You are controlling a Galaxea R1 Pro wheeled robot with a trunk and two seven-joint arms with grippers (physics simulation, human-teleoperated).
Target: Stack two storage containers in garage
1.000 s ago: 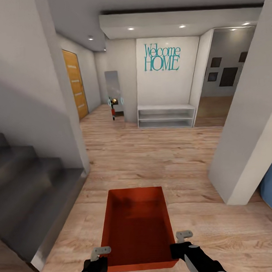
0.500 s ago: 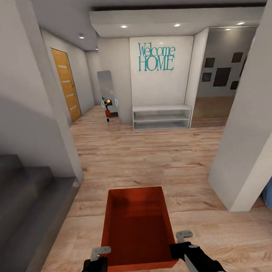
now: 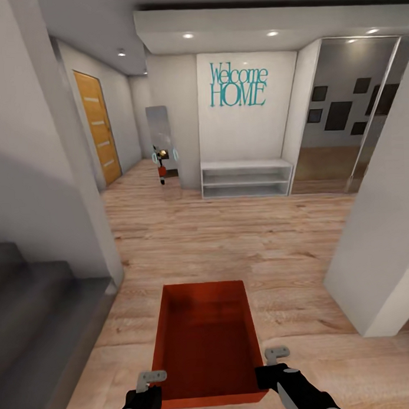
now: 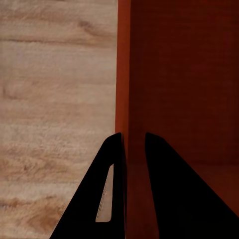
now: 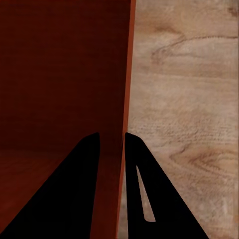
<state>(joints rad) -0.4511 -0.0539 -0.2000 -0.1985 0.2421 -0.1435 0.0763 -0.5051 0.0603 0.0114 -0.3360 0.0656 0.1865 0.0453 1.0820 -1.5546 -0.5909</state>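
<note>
Orange-red storage container [image 3: 206,340] carried in front of the robot above the light wood-plank floor [image 3: 241,238], open top up, long axis pointing ahead, no bench under it; only one of the two bins is in sight. Left claw [image 3: 146,386] pinches the left wall near the near-left corner, right claw [image 3: 275,361] pinches the right wall near the near-right corner; in the left wrist view the left claw [image 4: 133,142] has the thin wall between its fingers, and the right wrist view has the right claw [image 5: 111,137] clamped on its wall the same way. Robot is in a hallway: grey stairs [image 3: 31,305] left, white pillar [image 3: 382,239] right, wooden door [image 3: 97,134] far left, "Welcome HOME" lettering [image 3: 238,85] over a white shelf unit [image 3: 246,179]. Risks, judged: both grips sit at the near end on thin walls, so the far end could sag or slip out on a sharp turn or stop; if the arms drift apart or together the wall may pop free; the far corners could clip the pillar or stair wall when steering toward the door
</note>
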